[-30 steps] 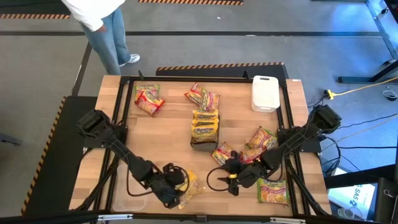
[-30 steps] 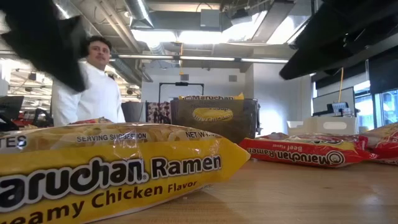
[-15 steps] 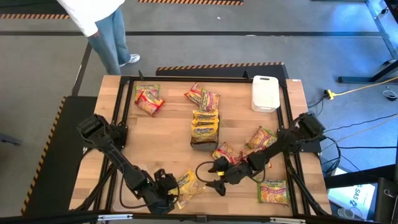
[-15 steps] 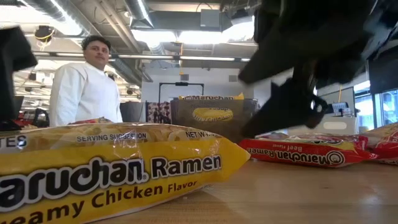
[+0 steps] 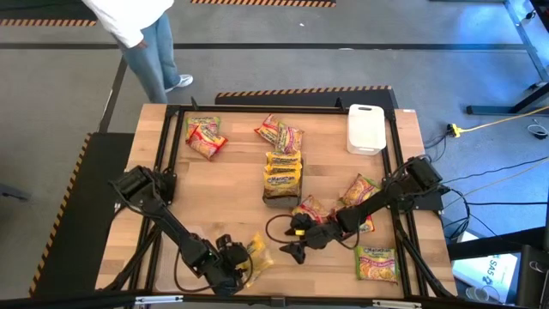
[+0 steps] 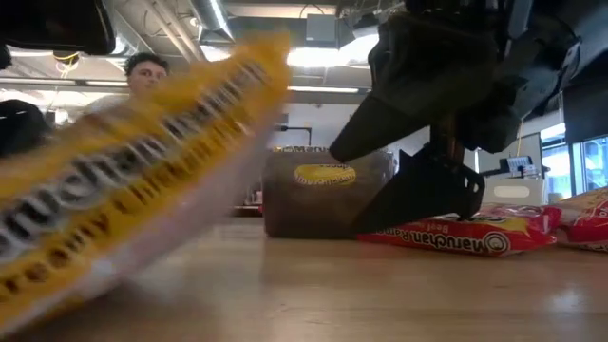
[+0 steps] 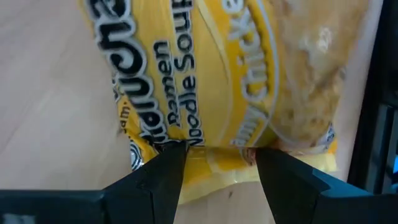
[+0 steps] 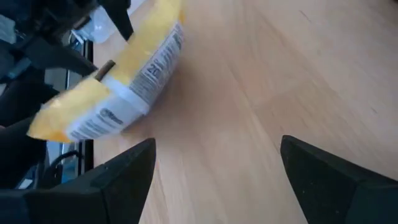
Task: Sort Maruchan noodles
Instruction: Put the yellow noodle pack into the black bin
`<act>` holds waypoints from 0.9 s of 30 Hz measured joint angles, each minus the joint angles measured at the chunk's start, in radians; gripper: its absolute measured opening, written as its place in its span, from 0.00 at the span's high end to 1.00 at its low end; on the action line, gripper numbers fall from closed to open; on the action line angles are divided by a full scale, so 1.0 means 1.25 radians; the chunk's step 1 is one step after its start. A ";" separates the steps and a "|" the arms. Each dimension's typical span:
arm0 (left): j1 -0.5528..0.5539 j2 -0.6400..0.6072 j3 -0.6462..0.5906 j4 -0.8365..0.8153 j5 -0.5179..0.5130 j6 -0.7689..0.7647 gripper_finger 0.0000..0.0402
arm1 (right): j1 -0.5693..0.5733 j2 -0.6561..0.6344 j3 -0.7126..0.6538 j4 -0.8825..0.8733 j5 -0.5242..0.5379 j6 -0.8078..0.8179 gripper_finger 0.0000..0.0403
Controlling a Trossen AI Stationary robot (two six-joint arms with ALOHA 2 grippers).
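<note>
Grey floor [image 5: 343, 60] with hazard-stripe tape [image 5: 300, 90]; wooden table [image 5: 232, 184]; exposed ceiling ducts [image 6: 204, 19]; bright windows [image 6: 584, 157] at right.

Lab: exposed ceiling ducts [image 6: 190, 28], hazard-taped floor [image 5: 300, 91]

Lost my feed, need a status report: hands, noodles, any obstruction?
Left hand part open around yellow packet, lifted and tilted near front edge. Right hand open, empty, low over bare table beside it. Nothing between them.
</note>
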 joint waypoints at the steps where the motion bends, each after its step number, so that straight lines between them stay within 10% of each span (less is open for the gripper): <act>1: 0.002 0.003 0.001 -0.001 -0.001 0.000 0.52 | 0.000 0.001 0.000 0.005 0.000 0.001 0.20; 27: 0.011 0.009 -0.002 0.047 -0.088 0.064 0.52 | -0.016 0.124 0.154 0.029 -0.140 0.133 0.20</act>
